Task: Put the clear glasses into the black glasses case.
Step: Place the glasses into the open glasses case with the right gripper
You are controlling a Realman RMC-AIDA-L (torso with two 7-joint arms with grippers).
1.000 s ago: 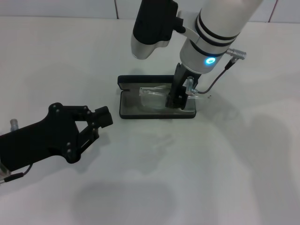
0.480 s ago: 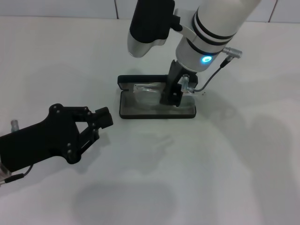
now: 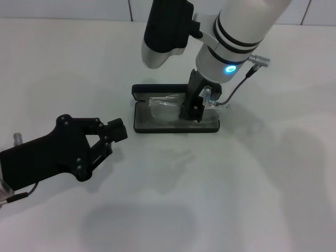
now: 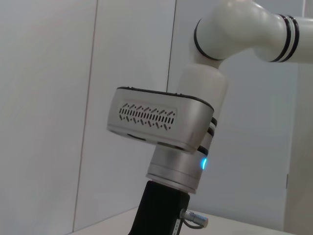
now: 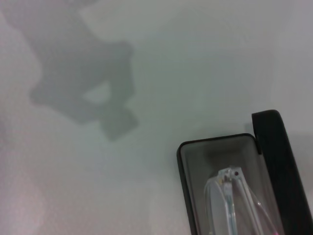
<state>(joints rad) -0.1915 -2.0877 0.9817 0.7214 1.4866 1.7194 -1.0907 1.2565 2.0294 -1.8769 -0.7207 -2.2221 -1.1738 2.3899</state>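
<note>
Step in hand: placement. Right gripper (image 3: 192,111) clamped on clear glasses (image 3: 167,104), apparently low inside open black glasses case (image 3: 176,124). Left gripper (image 3: 107,137) parked, fingers nearly closed. Next: release, lift clear.

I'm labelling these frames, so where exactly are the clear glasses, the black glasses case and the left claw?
clear glasses (image 3: 164,104), head view, on the transparent lens lying over the case tray.
black glasses case (image 3: 157,126), head view, on the bare grey lining near its front rim.
left claw (image 3: 122,130), head view, between its black fingertips.
</note>
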